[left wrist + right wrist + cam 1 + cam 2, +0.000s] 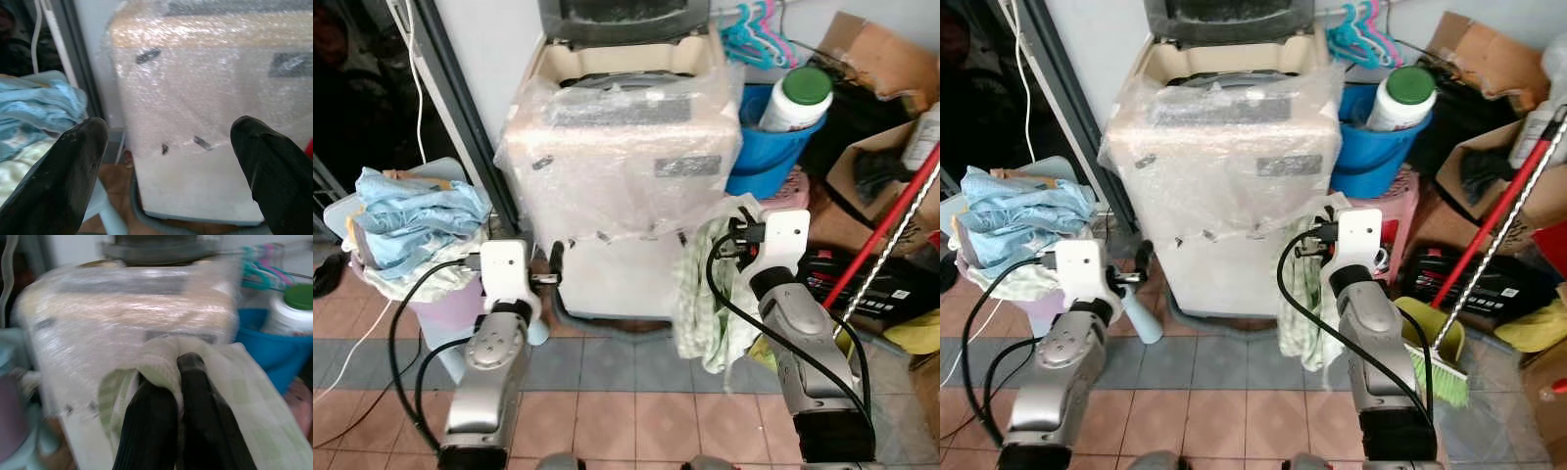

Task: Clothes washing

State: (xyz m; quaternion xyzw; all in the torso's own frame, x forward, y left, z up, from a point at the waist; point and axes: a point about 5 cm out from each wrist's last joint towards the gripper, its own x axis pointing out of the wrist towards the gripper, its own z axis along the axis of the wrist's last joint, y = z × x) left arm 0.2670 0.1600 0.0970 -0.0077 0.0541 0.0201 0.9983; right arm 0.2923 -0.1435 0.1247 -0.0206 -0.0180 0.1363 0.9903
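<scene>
Holding green-checked cloth [705,294] | right gripper [178,367] raised | left gripper [171,142] spread

This is a home laundry corner with a tiled floor [607,401]. A top-loading washing machine [622,166] wrapped in plastic stands against the wall. Left of it sits a basket of clothes [411,230]; right of it are hangers [754,34], a blue bucket [769,147], cardboard boxes [876,59] and a broom [1440,367].

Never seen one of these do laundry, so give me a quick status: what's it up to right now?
Right gripper shut on green checked cloth, hanging before washing machine. Left gripper open, empty, beside blue clothes pile. Machine lid up; bubble wrap covers its front.
</scene>
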